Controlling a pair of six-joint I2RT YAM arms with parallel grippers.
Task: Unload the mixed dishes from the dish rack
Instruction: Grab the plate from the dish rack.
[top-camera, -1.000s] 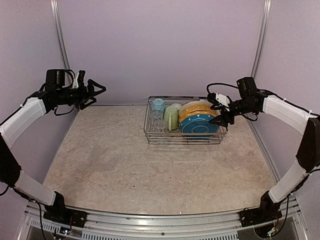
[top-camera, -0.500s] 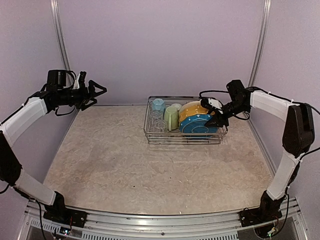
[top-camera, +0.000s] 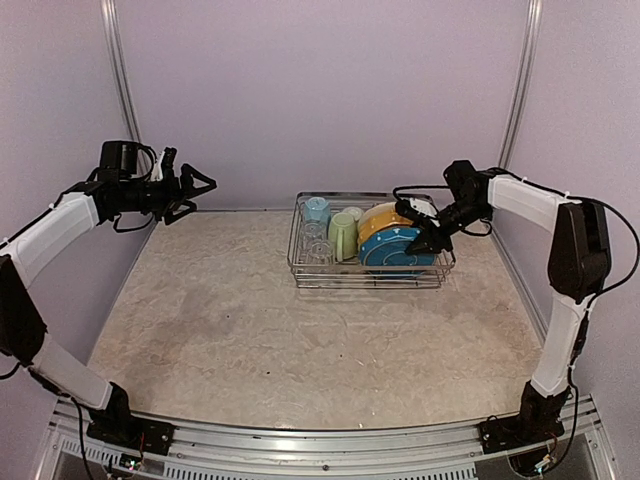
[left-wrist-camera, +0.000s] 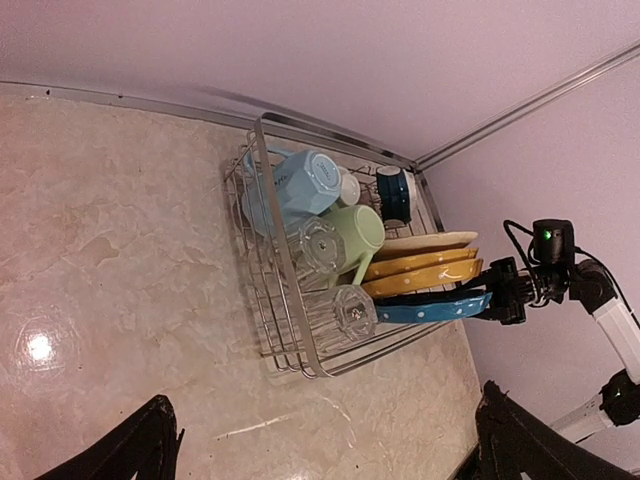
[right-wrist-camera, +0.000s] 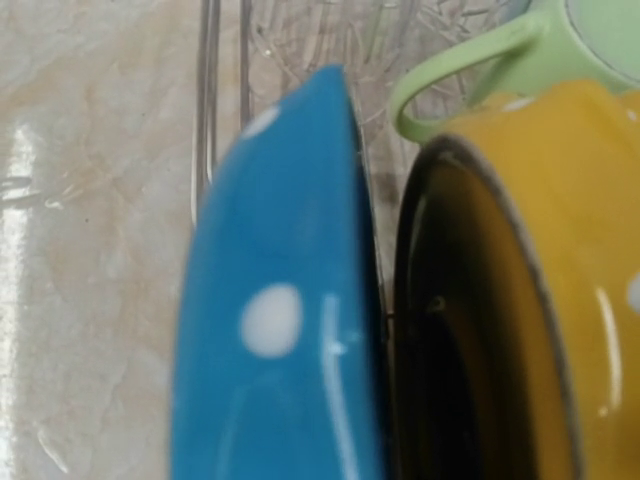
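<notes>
The dish rack (top-camera: 298, 262) stands at the back of the table. In it stand a blue plate (top-camera: 395, 250), yellow dotted plates (top-camera: 385, 222), a pale green mug (top-camera: 343, 237), a light blue mug (top-camera: 316, 209) and clear glasses (top-camera: 318, 245). My right gripper (top-camera: 420, 238) is closing on the blue plate's upper right rim. In the right wrist view that rim (right-wrist-camera: 280, 330) fills the frame beside a yellow plate (right-wrist-camera: 560, 250), and my own fingers are hidden. My left gripper (top-camera: 200, 190) hangs open and empty, high at the far left.
In the left wrist view the rack (left-wrist-camera: 270, 230) also holds a small dark bowl (left-wrist-camera: 392, 190) and a cream plate (left-wrist-camera: 430, 241). The purple back wall runs close behind the rack. The side wall stands just to the right of it.
My right gripper has moved left and down onto the blue plate's rim and its jaws have narrowed around it. The left arm has barely shifted.
</notes>
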